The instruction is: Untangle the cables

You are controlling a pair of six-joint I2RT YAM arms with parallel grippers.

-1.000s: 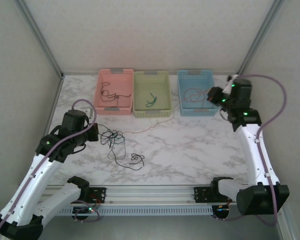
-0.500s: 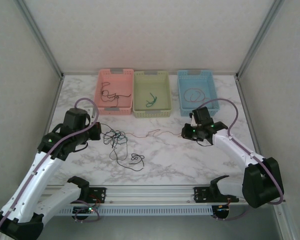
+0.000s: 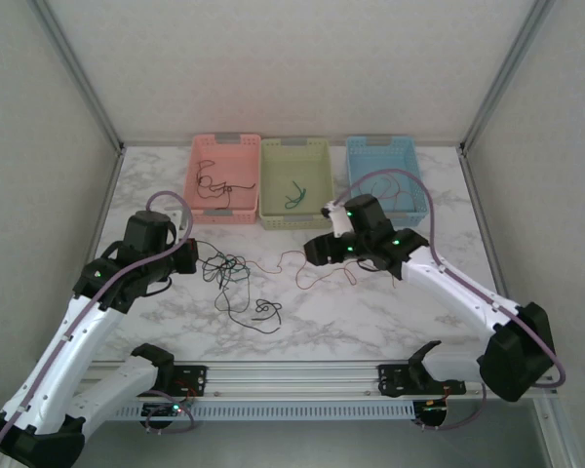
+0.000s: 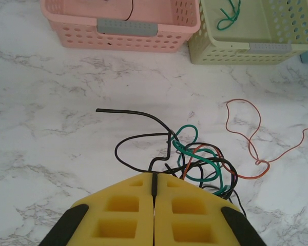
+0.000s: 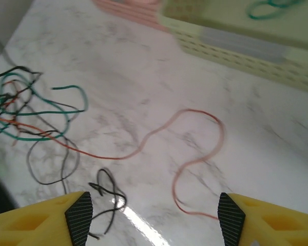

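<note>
Change: right claw [image 3: 315, 252] swung left from right-centre to middle of table [image 3: 390, 312], in front of green basket [image 3: 318, 220]; red cable [image 5: 200, 111] now lying in open curves.
Right claw: fingers apart, hovering over red cable, nothing held.
Left claw [image 4: 154, 179]: pressed together, clamped on black cable [image 4: 155, 118].
Cables [image 3: 224, 266]: tangled heap left of table centre, just beside left claw.

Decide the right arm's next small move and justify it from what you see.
Probably lower the open right pincer onto the orange cable lying loose on the table beneath it, and close. The left pincer is shut on a black cable at the tangle, so it could anchor the knot while the orange strand is drawn out.
</note>
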